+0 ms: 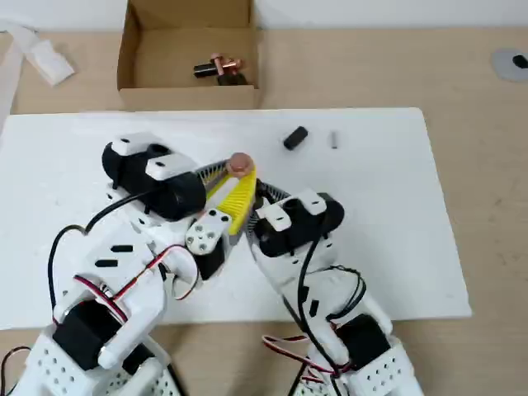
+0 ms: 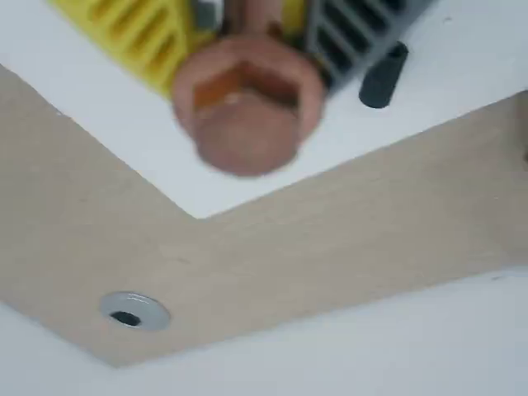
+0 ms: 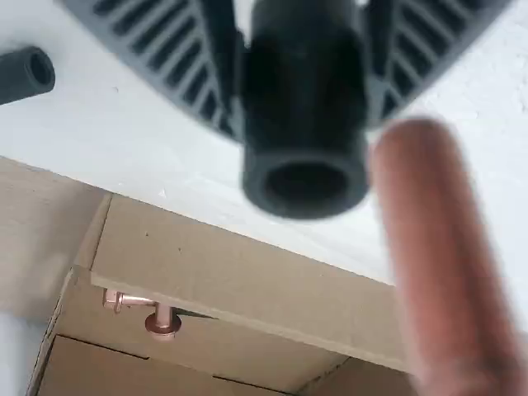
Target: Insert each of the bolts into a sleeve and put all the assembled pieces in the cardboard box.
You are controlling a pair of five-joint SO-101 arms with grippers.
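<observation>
My left gripper (image 1: 236, 170), with one yellow and one grey finger, is shut on a copper bolt (image 1: 239, 162) above the white mat; the bolt's hex head (image 2: 247, 103) faces the left wrist camera. My right gripper (image 3: 305, 49) is shut on a black sleeve (image 3: 305, 124) whose open bore faces the camera. The bolt's shank (image 3: 437, 247) lies just beside that bore, outside it. In the high view the two grippers meet at the mat's middle, with the right fingers (image 1: 266, 191) partly under the yellow one. A second black sleeve (image 1: 295, 138) lies loose on the mat. The cardboard box (image 1: 132, 62) holds assembled pieces (image 1: 221, 69).
The white mat (image 1: 396, 231) covers part of the wooden table. A small grey pin-like piece (image 1: 334, 140) lies right of the loose sleeve. A cable grommet (image 1: 511, 62) sits at the far right, and crumpled white paper (image 1: 45, 58) at the far left.
</observation>
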